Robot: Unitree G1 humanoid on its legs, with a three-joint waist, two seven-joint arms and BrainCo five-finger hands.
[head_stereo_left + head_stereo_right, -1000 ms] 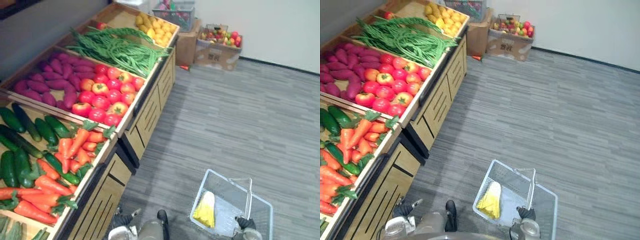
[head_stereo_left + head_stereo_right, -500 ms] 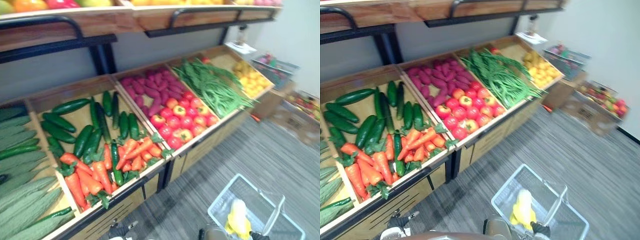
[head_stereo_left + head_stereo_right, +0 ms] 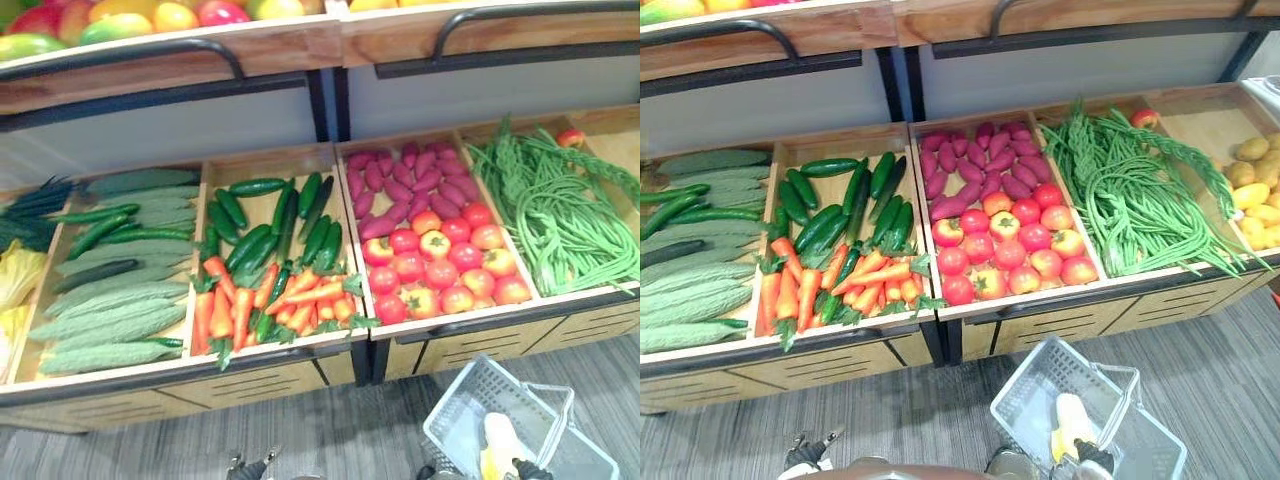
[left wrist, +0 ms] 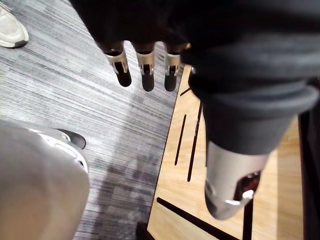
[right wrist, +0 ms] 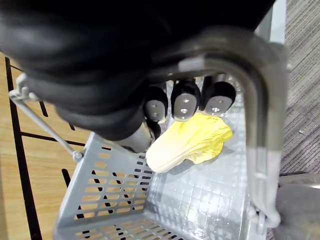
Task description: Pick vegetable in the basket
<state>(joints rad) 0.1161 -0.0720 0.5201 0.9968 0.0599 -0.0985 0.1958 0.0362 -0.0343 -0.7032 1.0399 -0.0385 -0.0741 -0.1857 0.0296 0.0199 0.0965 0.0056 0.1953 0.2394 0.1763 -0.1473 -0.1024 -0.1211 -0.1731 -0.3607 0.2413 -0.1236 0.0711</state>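
Where the right hand (image 5: 184, 102) grips the handle (image 5: 261, 125) of the grey plastic mesh basket (image 3: 1035, 385), one pale yellow leafy cabbage (image 5: 192, 142) lies inside: light, soft, likely best cupped round its stiffer base. Left hand (image 4: 145, 65) hangs slack-fingered, empty.

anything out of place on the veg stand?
One stray tomato sits at the back of the long-bean bin, apart from the tomato pile next door. A few cucumbers lie mixed into the carrots.

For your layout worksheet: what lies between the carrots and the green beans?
The tomatoes, with purple sweet potatoes behind them; the right eye view shows it.
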